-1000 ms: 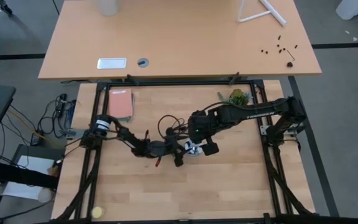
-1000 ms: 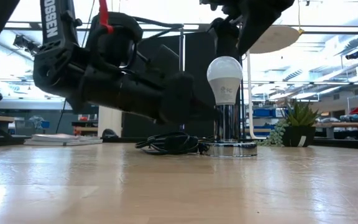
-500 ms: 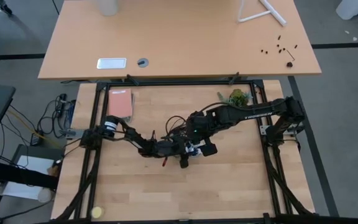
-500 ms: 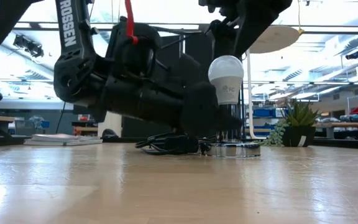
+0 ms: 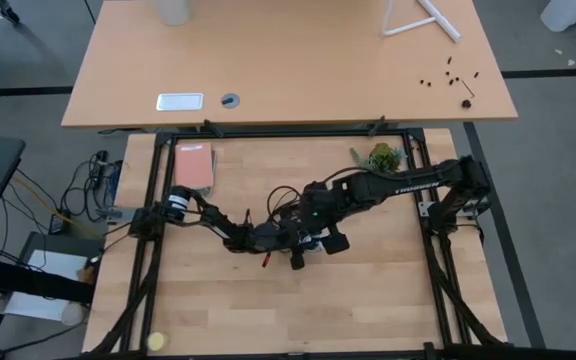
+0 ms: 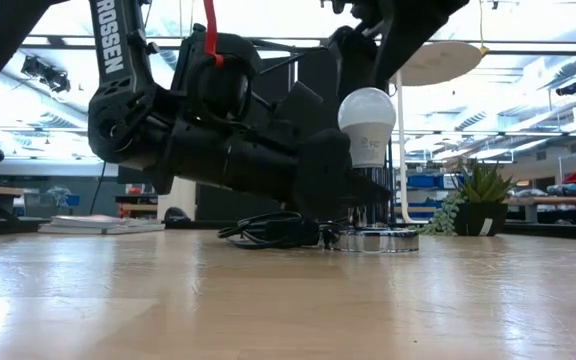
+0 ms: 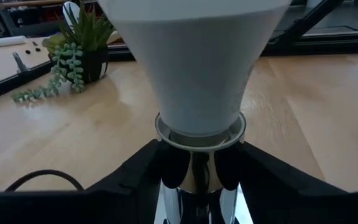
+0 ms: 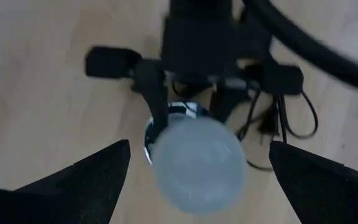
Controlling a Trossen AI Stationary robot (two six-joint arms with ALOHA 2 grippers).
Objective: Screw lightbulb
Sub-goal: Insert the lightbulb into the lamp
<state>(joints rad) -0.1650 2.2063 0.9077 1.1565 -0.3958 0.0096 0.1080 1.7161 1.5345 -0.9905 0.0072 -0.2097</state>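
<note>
The white lightbulb (image 6: 366,120) stands upright in a chrome socket (image 6: 370,205) on a round disc (image 6: 373,240) mid-table. My left gripper (image 7: 196,177) reaches in level from the table's left and is shut on the socket's stem just below the bulb (image 7: 194,62). My right gripper (image 8: 199,144) hangs open above the bulb (image 8: 197,168), pointing steeply down, one finger on each side of the bulb and clear of it. In the high view the two grippers overlap around the bulb (image 5: 315,241). My left gripper pinches the socket's chrome stem (image 7: 194,171) between its two fingers (image 7: 148,171), right under the collar that carries the bulb. The fingers come in level from the table's left, one on each side of the upright stem. The disc stays on the table.
A coiled black cord (image 6: 273,230) lies on the table just left of the disc. A small potted plant (image 5: 381,155) stands at the far right, a pink book (image 5: 195,166) at the far left. Black frame rails (image 5: 153,220) border the table; a yellow ball (image 5: 156,341) lies near left.
My left gripper has moved toward the table's right and slightly down, up to the socket's stem under the bulb. My right gripper has stayed above the bulb.
</note>
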